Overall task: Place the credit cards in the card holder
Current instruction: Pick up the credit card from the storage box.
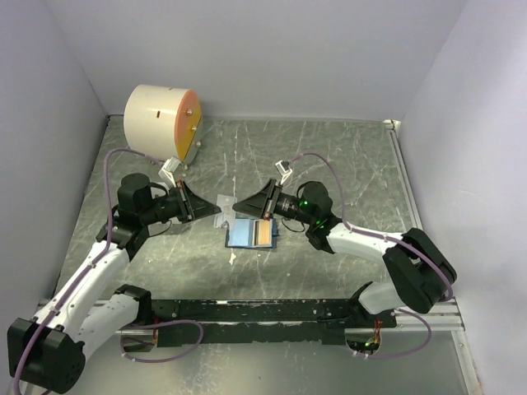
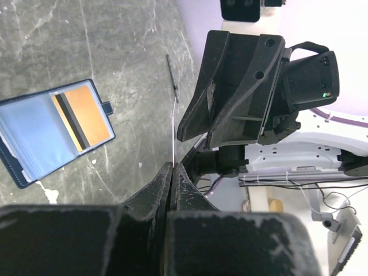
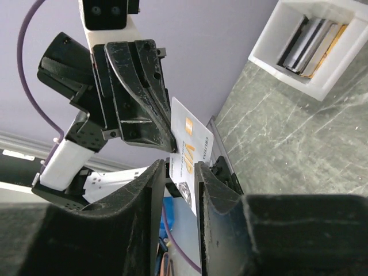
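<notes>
Thin rectangular card (image 3: pixel 191 144), navy pocketed holder (image 2: pixel 34 141)

Lab test booth, plain pale walls (image 1: pixel 247 58), marbled tabletop (image 1: pixel 346 164), mounting rail (image 1: pixel 263 311)

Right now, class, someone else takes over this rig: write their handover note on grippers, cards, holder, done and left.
Left gripper: shut on a white credit card, held in the air.
Right gripper: open, jaws either side of that card, not yet pinching.
Card holder: open flat on the table, orange card inside.
Done: one card in.
Left: probably hand over the white card, then slot it in.
</notes>
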### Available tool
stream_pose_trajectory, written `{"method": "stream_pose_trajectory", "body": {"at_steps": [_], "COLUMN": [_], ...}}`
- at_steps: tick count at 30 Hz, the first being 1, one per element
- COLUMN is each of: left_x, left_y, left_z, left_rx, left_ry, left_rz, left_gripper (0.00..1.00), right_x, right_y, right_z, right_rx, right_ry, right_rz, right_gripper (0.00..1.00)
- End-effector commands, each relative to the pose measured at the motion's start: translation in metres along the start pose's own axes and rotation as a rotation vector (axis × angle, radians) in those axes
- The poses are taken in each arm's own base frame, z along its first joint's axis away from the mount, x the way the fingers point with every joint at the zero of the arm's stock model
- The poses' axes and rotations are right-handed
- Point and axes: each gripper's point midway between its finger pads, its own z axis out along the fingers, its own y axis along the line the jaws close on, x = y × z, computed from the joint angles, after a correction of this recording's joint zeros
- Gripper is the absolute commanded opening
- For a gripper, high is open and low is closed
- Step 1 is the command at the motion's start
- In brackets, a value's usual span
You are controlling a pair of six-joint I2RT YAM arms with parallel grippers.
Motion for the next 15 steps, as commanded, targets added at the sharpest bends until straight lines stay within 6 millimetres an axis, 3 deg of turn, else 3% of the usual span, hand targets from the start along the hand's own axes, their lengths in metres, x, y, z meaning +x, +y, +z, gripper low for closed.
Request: {"method": "stream_pose_trajectory", "body": {"at_steps": [1, 5, 11, 12, 15], "left_x": [0.001, 0.004, -0.002, -0.003, -0.004], "left_y": [-0.016, -0.015, -0.007, -0.009, -0.017], "left_z": [-0.002, -0.001, -0.002, -0.003, -0.003], "left_rx": [0.102, 0.121, 0.036, 0.035, 0.071], "left_ry": [-0.005, 0.001, -0.017, -0.016, -0.013], "left_rz": [-0.010, -0.027, -0.002, 0.005, -0.001], "left_gripper": [0.07, 0.07, 0.07, 0.07, 0.07], "right_x": [0.001, 0.003, -0.004, -0.005, -0.012], "right_y": [0.002, -0.003, -0.014, -0.024, -0.028], "right_z": [0.001, 0.001, -0.003, -0.004, -0.006], "right_rx": [-0.030, -0.016, 0.083, 0.150, 0.208], "right_ry": [0.004, 0.014, -0.008, -0.008, -0.028], "right_rz": [0.011, 0.021, -0.019, -0.023, -0.060], "right_gripper": [0.27, 0.27, 0.37, 0.37, 0.40]}}
